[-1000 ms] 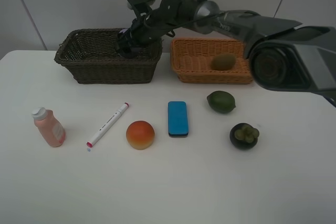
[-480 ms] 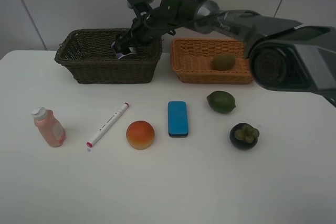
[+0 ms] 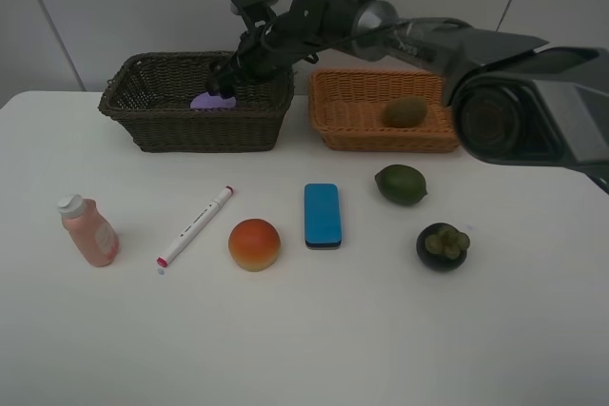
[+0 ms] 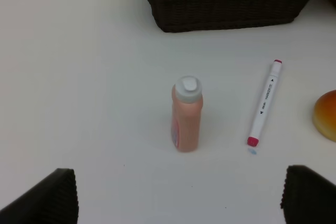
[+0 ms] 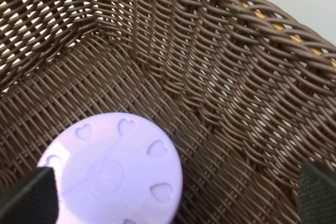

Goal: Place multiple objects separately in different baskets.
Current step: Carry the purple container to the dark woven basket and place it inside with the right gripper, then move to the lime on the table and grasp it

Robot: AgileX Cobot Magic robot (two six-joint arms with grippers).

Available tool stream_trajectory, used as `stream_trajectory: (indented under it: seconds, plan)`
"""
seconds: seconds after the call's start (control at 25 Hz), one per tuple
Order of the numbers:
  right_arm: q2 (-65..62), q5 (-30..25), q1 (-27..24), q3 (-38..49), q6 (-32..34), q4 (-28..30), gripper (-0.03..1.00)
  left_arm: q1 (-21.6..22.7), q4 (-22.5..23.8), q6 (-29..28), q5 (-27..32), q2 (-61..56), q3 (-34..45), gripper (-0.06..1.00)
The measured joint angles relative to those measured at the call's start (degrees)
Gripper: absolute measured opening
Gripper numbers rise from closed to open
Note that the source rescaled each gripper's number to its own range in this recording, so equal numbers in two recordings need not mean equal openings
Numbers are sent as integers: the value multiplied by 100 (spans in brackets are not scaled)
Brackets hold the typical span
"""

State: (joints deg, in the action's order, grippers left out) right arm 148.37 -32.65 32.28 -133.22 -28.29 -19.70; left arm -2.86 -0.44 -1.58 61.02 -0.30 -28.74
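White surface, dark brown woven wicker basket (image 3: pixel 162 125) at its back. The purple-lidded jar (image 5: pixel 113 174) sits inside, between the spread fingers (image 5: pixel 23 198) of the right gripper (image 3: pixel 226 85). Probably rigid, light, smooth — take it by the lid's rim.

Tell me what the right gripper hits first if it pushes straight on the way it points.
The right gripper points down into the dark basket; the jar's purple lid lies right ahead, slightly off centre, so it likely meets that first, else the woven floor. Depth is unclear.
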Motion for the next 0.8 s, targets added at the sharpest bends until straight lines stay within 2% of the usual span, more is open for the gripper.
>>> stream_trajectory:
  seconds: [0.36, 0.56, 0.8]
  plan:
    - [-7, -11, 0, 0, 0, 0, 100, 0, 0, 0, 0, 0, 0, 100]
    - [-146, -201, 0, 0, 0, 86, 100, 0, 0, 0, 0, 0, 0, 100]
    - [-490, -684, 0, -6, 0, 407, 100, 0, 0, 0, 0, 0, 0, 100]
